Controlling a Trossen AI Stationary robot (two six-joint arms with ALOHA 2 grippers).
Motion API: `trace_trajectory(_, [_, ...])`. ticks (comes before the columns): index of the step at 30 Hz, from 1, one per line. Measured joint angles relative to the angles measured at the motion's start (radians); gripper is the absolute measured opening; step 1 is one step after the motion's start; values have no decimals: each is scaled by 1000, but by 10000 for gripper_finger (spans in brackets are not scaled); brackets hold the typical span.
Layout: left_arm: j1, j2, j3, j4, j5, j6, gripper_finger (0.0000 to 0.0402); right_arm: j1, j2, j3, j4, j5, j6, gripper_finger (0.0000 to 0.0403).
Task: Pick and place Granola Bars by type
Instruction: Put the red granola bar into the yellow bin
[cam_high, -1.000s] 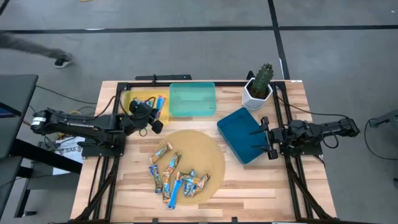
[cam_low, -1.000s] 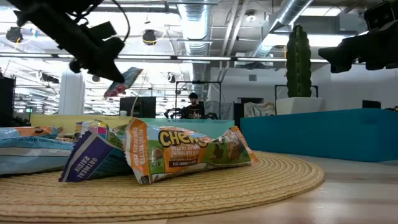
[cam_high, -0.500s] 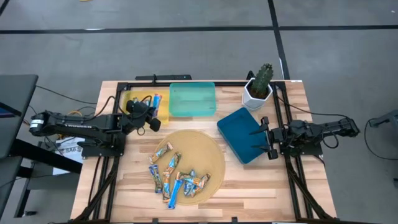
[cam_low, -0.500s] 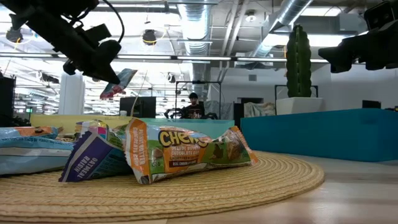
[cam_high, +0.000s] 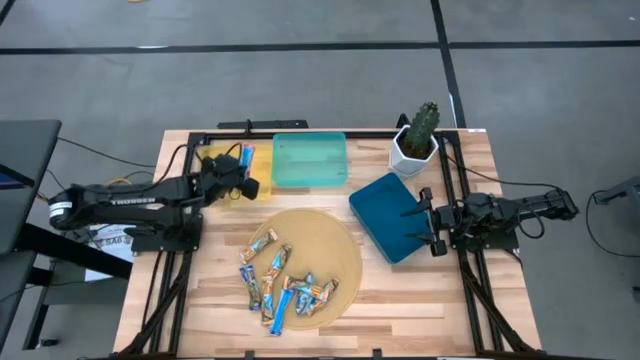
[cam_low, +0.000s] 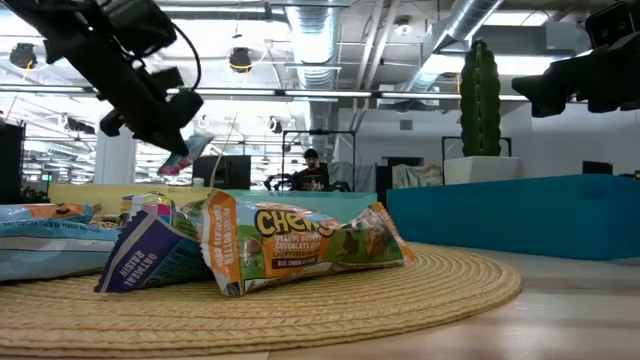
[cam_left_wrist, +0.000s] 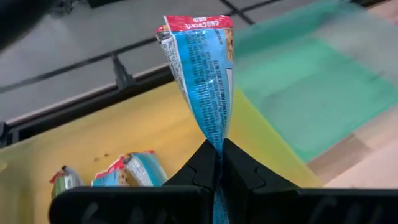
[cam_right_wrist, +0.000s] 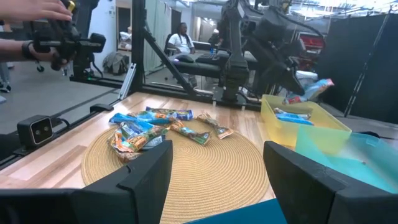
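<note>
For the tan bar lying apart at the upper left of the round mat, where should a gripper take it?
Probably from straight above, fingers across the narrow middle of the tan bar. It lies flat and angled on the woven mat, with bare mat along both long sides, so there is room to close.

Left gripper (cam_high: 243, 163) swung back from the yellow tray's near edge a little further over the tray, arm now angled more across the table. Blue bar (cam_left_wrist: 205, 74) carried along, pinched by its lower end, hanging lower in the low view and apparently tilted more steeply over the yellow tray (cam_left_wrist: 81, 143).
</note>
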Motion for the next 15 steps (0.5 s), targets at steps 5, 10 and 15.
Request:
trace_trajectory(5, [65, 64, 0, 11, 51, 1, 4, 0, 0, 0, 0, 0, 0, 244])
trace_trajectory(10, [97, 111, 0, 41, 91, 2, 4, 0, 0, 0, 0, 0, 0, 244])
trace_trajectory(15, [109, 137, 0, 73, 115, 11, 4, 0, 0, 0, 0, 0, 0, 244])
